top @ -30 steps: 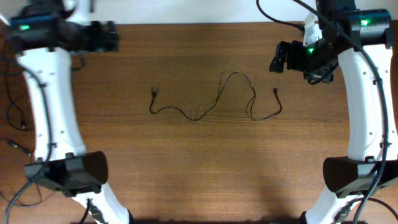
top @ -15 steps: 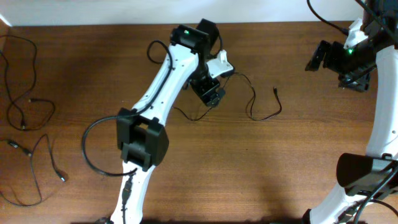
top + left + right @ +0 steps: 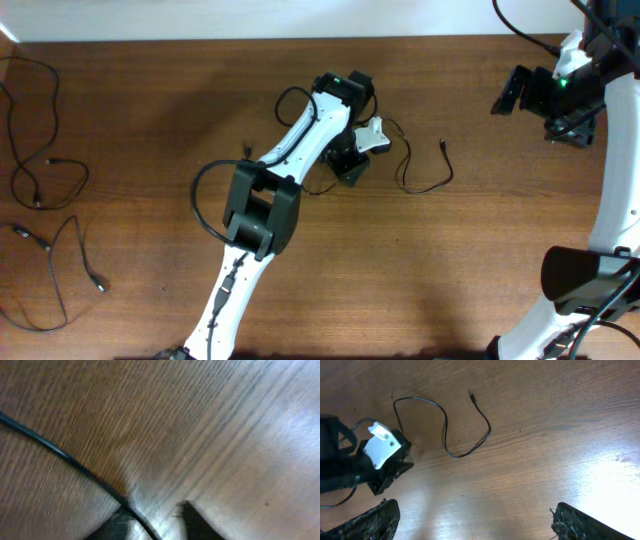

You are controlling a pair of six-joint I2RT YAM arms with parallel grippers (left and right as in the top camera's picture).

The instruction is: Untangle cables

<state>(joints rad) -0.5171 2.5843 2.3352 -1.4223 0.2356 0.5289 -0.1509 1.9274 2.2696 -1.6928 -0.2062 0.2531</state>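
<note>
A thin black cable [image 3: 428, 187] lies looped at mid-table, one plug end [image 3: 443, 146] to the right and the other [image 3: 247, 150] to the left. My left gripper [image 3: 350, 172] is down on its middle. In the left wrist view the cable [image 3: 60, 452] runs diagonally between the two fingertips [image 3: 195, 521], against the left one. My left gripper [image 3: 155, 525] still has a gap wider than the cord. My right gripper [image 3: 480, 525] hangs wide open and empty over bare wood at the far right [image 3: 508, 95]. Its camera sees the cable's right loop [image 3: 470, 452].
More thin black cords [image 3: 40, 165] lie scattered along the table's left edge, down to the front left [image 3: 75, 260]. The left arm [image 3: 270, 190] crosses the table diagonally from the front. The right arm's base [image 3: 585, 280] stands at the right edge.
The left arm swung in from the far left to the cable's middle and came down on it, its jaws narrowing. The right gripper drew back to the right, still open.
</note>
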